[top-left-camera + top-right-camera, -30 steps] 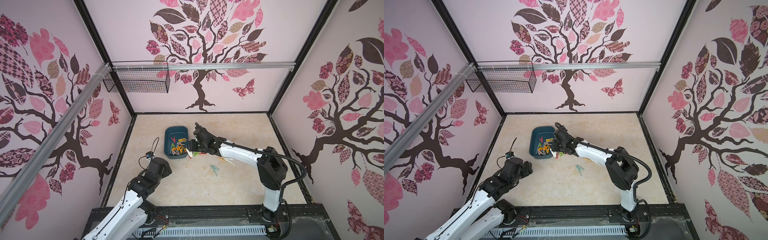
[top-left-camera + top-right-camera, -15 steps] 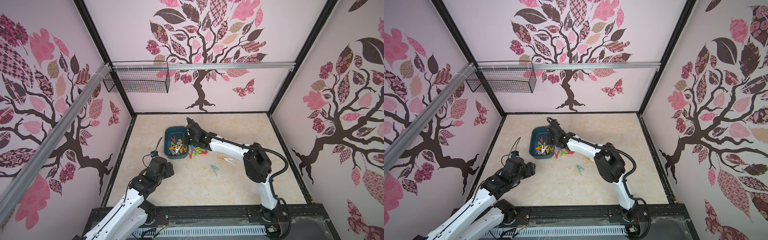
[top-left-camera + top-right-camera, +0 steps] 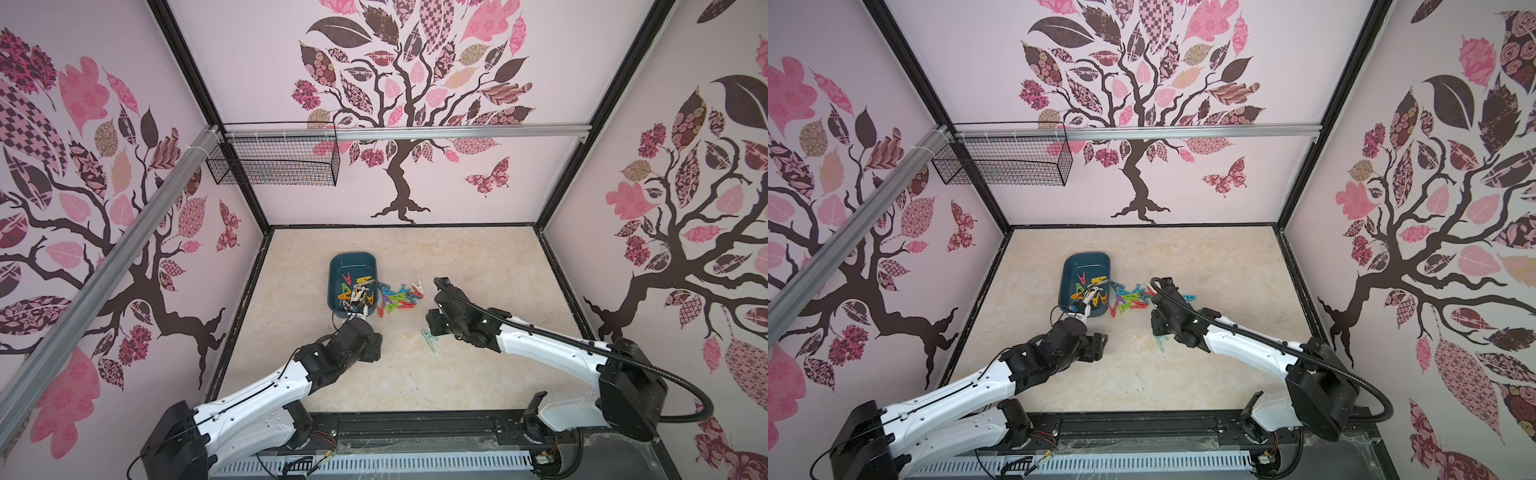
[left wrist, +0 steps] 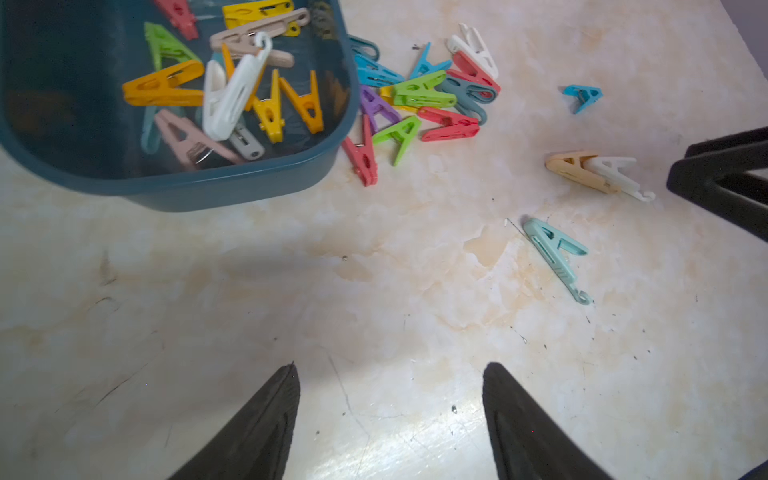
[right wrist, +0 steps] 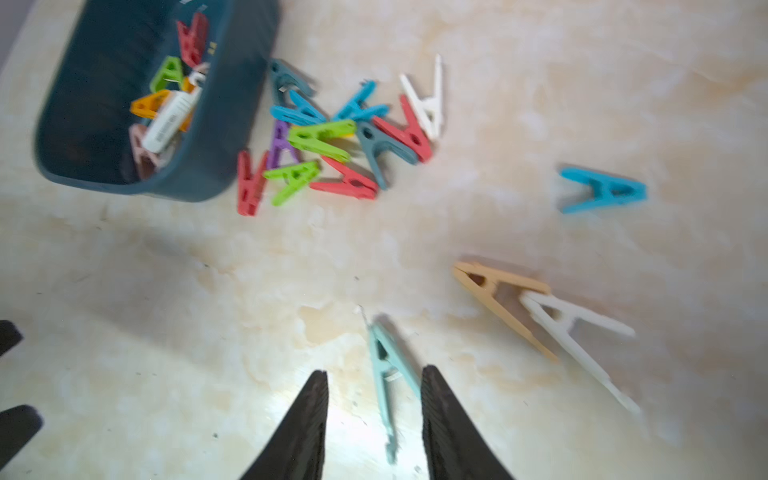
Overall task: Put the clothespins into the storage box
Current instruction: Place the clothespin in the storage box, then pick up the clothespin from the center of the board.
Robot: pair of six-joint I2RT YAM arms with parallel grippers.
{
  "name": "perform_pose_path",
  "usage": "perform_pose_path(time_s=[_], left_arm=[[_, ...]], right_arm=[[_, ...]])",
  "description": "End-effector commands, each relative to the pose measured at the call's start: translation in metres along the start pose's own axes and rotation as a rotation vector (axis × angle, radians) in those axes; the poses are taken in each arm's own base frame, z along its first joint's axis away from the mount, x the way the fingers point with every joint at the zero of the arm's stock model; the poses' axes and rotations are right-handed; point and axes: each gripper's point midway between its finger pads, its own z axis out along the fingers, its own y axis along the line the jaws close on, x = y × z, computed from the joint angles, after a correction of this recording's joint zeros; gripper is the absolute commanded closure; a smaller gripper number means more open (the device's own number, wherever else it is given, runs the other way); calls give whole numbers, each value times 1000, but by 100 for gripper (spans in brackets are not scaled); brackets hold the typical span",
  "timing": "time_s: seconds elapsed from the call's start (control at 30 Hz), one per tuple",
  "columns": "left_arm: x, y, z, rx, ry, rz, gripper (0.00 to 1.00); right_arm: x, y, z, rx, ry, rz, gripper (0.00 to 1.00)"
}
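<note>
My right pincer [image 5: 375, 370] hangs released just over a pale teal A-shaped plastic clothespin [image 5: 388, 374], which lies flat and alone near the middle of the marbled beige counter [image 5: 540, 62]. The peg's long axis runs almost in line with my reach, hooked tail towards my wrist and narrow joined end away. My jaws therefore stand either side of its narrow width. I judge a squeeze from here would catch it across the legs, not end to end. Nothing is gripped.

The dark teal plastic tub with rounded corners [image 4: 232, 189] sits in the left half of the counter, nearer the back edge than the front. A jumble of mixed-colour plastic clothespins [image 4: 266, 104] lies in it, with one white one [image 4: 232, 89] propped aslant on the rest. A second heap of mixed-colour pegs [image 4: 415, 97] lies on the counter touching the tub's right wall, pointing every way — close enough, I reckon, for short lifts over the low rim. Further towards the right edge lie a blue peg [image 4: 582, 97] on its own and a beige peg [image 4: 575, 170] touching a white peg [image 4: 619, 174].

My left pincer [image 4: 388, 365] is released too, jaws wide and empty, low over bare counter just in front of the tub — placed there, I judge, to stay out of the right arm's way.
</note>
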Motion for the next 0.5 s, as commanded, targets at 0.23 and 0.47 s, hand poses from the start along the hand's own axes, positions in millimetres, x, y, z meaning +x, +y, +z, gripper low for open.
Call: perform_pose_path(time_s=[0.23,0.47], left_arm=[[-4,-60,15,4,3,160,26],[21,-43,16,-13,50,109,24]], right_arm=[[57,-40,-13,56,112,11,58],[79,-28,-1,-25,176,52,58]])
